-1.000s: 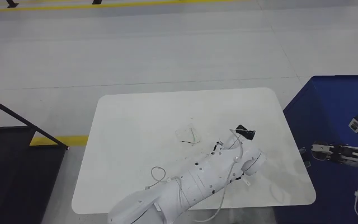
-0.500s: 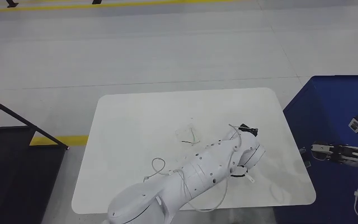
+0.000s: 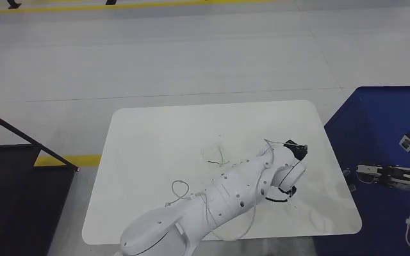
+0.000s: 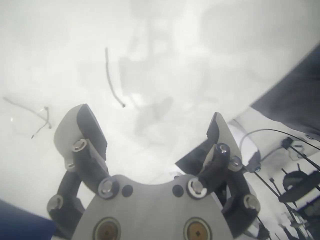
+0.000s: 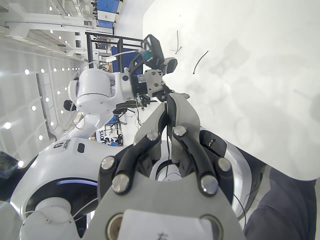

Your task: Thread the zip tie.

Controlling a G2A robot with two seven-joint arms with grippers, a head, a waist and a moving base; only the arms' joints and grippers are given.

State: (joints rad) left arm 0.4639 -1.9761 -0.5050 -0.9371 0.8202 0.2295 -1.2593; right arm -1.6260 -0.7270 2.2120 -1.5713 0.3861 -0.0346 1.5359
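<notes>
Two thin dark zip ties (image 3: 218, 157) lie near the middle of the white table (image 3: 160, 134). In the left wrist view one curved zip tie (image 4: 110, 78) lies ahead of my left gripper (image 4: 152, 123), and a bent one (image 4: 41, 118) lies farther off to the side. That gripper is open, holds nothing and hovers over bare table. My left arm (image 3: 282, 176) reaches across to the table's right half. My right gripper (image 5: 172, 101) is shut off the table's right edge, with nothing seen in it. From there both zip ties (image 5: 200, 61) show beyond the left arm (image 5: 100, 88).
A blue cabinet (image 3: 378, 147) stands close to the table's right edge. A black frame (image 3: 32, 185) stands to the left of the table. Loose white cable (image 3: 180, 192) hangs along the left arm.
The left arm's wrist has swung to the right, farther from the zip ties. The zip ties have not moved.
</notes>
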